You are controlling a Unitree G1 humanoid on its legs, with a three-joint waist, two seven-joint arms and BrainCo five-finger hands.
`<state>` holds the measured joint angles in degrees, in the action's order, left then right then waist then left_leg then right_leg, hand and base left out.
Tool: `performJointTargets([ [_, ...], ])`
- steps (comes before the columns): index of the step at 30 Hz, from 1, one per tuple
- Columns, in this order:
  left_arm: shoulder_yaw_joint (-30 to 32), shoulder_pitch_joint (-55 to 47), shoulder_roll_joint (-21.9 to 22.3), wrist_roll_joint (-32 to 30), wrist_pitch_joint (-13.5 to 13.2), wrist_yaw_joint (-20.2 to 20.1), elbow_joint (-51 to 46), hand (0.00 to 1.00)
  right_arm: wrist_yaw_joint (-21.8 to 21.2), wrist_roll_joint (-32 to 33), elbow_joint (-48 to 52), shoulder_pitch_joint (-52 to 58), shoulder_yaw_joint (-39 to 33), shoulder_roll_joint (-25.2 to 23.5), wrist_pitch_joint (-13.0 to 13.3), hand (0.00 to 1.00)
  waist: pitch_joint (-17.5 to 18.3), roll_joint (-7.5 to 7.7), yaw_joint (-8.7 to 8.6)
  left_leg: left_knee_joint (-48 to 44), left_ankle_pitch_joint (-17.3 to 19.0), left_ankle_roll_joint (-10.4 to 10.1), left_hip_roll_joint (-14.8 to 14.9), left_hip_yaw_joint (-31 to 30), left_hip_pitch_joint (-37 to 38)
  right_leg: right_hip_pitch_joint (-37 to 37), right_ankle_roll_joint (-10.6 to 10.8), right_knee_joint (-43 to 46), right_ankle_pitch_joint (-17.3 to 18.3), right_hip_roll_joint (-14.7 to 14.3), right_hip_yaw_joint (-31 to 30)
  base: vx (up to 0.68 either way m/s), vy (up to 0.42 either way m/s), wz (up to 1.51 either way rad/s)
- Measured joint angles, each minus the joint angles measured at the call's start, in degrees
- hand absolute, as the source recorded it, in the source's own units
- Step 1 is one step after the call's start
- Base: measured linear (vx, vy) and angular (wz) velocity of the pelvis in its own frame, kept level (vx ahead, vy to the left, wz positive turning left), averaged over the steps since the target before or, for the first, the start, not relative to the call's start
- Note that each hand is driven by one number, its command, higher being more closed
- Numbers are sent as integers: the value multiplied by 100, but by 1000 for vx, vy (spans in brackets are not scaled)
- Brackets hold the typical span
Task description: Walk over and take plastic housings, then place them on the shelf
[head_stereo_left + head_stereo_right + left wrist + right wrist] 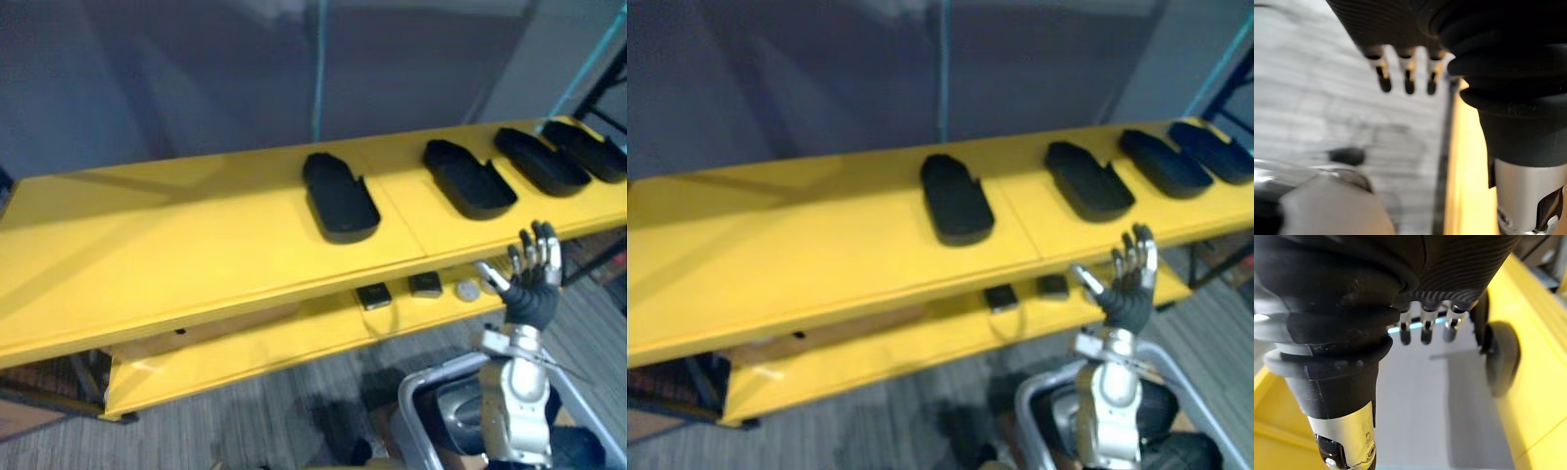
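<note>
Closest in, a grey bin [409, 403] sits low by the robot, and just above it the right hand [530, 282] is raised, fingers straight and spread, holding nothing, in front of the yellow shelf's front edge. The left hand [1408, 78] hangs over the grey plank floor beside a yellow edge, its fingers relaxed and empty too. On to the shelf's lower tier [245, 354]: two small dark boxes [373, 295] and a round silver piece [468, 290] lie there, close to the raised hand. Up on the top tier [176, 245], four black plastic housings lie apart in a row: one near the middle [339, 197], the next to its right [468, 178], then two close together at the far right end [541, 161] [586, 150]. Behind it all stands a dark grey wall [196, 78].
</note>
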<state>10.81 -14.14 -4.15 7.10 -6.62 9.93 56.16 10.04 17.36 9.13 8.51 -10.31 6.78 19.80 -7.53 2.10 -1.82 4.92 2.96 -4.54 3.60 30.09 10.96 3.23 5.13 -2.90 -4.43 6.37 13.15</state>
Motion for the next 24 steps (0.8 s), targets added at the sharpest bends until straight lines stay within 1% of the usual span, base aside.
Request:
performJointTargets([
  [2, -120, 63, -61, -382, 150, -91, 30, 0, 161, -146, 21, 16, -34, 0, -82, 0, 7, -4, -23, -4, 13, -18, 8, 145, 13, -84, -15, -8, -26, -40, -160, -10, -18, -38],
  [3, -274, 83, -139, -621, 188, -184, 50, 0, 271, -229, 37, 37, -66, 0, -137, 0, 16, 5, -79, -28, 20, -31, 21, 280, 26, -156, -41, -8, -81, -83, -312, 11, -16, -48],
  [5, -499, 126, -231, -831, 212, -311, 106, 0, 367, -239, 55, 116, -153, 0, -157, 0, 18, 20, -130, -31, 56, -83, 46, 576, 113, -258, -77, -10, -131, -169, -619, 24, -11, -84],
  [6, -559, 132, -268, -908, 260, -411, 138, 0, 370, -240, 75, 208, -240, -1, -156, 0, 36, 35, -241, -69, 107, -126, 72, 779, 165, -313, -88, -5, -146, -244, -843, 28, -10, -98],
  [7, -593, 140, -291, -991, 294, -432, 139, 0, 366, -238, 94, 269, -278, -1, -156, 0, 39, 47, -272, -167, 178, -137, 102, 871, 169, -336, -101, -7, -161, -277, -949, 33, -19, -100],
  [8, -720, 148, -368, -999, 331, -463, 157, 0, 346, -229, 139, 395, -335, 5, -150, 0, 36, 75, -345, -537, 375, -136, 206, 1024, 150, -384, -122, -8, -183, -345, -1201, 33, -63, -118],
  [9, -766, 145, -421, -991, 322, -464, 168, 0, 186, -134, 145, 473, -346, 9, -113, 0, 43, 118, -377, -1166, 619, -20, 345, 898, 30, -425, -143, 8, -201, -404, -1511, 30, -96, -129],
  [10, -767, 157, -435, -988, 305, -463, 168, 0, 85, -54, 146, 487, -337, 19, -88, 0, 38, 129, -376, -1529, 741, 128, 424, 670, -64, -441, -149, 20, -215, -448, -1670, 34, -131, -146],
  [11, -790, 171, -437, -900, 283, -447, 148, 0, -140, 139, 142, 480, -297, 75, -2, 0, 25, 82, -368, -2334, 968, 363, 557, 9, -340, -468, -208, 58, -174, -489, -1990, 21, -89, -119],
  [12, -861, 168, -436, -759, 251, -431, 118, 0, -255, 207, 139, 483, -271, 124, 39, 0, 27, 43, -380, -2709, 1056, 426, 599, -362, -518, -513, -216, 92, -169, -532, -2141, 14, -45, -140],
  [13, -1017, 162, -421, -501, 177, -387, -8, 0, -402, 275, 121, 470, -202, 256, 128, 0, 4, -58, -376, -3265, 1154, 416, 610, -1059, -758, -579, -217, 148, -170, -620, -2379, -19, 47, -116],
  [14, -1206, 153, -380, -255, 130, -370, -227, 0, -494, 307, 122, 445, -149, 397, 247, 0, 37, -238, -371, -3498, 1259, 268, 579, -1579, -911, -679, -223, 160, -208, -691, -2491, -25, 74, -100],
  [16, -1480, 221, -311, -80, 42, -334, -588, 0, -509, 378, 113, 233, 35, 431, 312, 0, 9, -351, -375, -3478, 1407, 125, 515, -1790, -1023, -879, -160, 189, -285, -697, -2563, -60, 117, -35],
  [17, -1609, 310, -250, -80, 26, -328, -679, 0, -507, 366, 85, 96, 177, 413, 314, 0, -3, -344, -371, -3384, 1461, 125, 463, -1830, -1090, -977, -115, 193, -319, -656, -2548, -98, 139, 18],
  [18, -1742, 475, -149, -83, 21, -319, -769, 0, -468, 184, -49, -247, 454, 383, 322, 0, -99, -303, -352, -3145, 1494, 124, 356, -1867, -1096, -1056, -35, 193, -410, -548, -2455, -104, 113, 38],
  [20, -1897, 586, -78, -101, 4, -311, -805, 0, -465, 72, -118, -564, 738, 375, 321, 0, -241, -213, -308, -2958, 1512, 125, 279, -1914, -1123, -1122, -25, 195, -459, -468, -2381, -144, 99, 48],
  [21, -1950, 730, -44, -108, -45, -235, -797, 0, -464, -26, -119, -897, 915, 364, 320, 0, -402, -189, -207, -2795, 1615, 105, 235, -2086, -1191, -1200, 17, 184, -517, -430, -2233, -208, 98, 62],
  [22, -1949, 774, -30, -108, -59, -161, -797, 0, -431, -74, -137, -1110, 989, 359, 313, 0, -449, -204, -173, -2711, 1714, 100, 231, -2192, -1266, -1296, 47, 182, -551, -421, -2136, -174, 72, 68],
  [23, -1939, 797, -38, -90, -99, -112, -812, 0, -362, -146, -185, -1291, 1047, 337, 291, 0, -491, -175, -118, -2655, 1749, 111, 189, -2276, -1377, -1376, 84, 175, -606, -375, -2071, -162, 43, 53],
  [24, -1821, 835, -48, -70, -190, -49, -845, 0, -338, -156, -304, -1505, 1121, 331, 277, 0, -604, -154, 2, -2670, 1736, 125, 112, -2345, -1448, -1404, 106, 174, -639, -311, -2033, -145, 21, 36],
])
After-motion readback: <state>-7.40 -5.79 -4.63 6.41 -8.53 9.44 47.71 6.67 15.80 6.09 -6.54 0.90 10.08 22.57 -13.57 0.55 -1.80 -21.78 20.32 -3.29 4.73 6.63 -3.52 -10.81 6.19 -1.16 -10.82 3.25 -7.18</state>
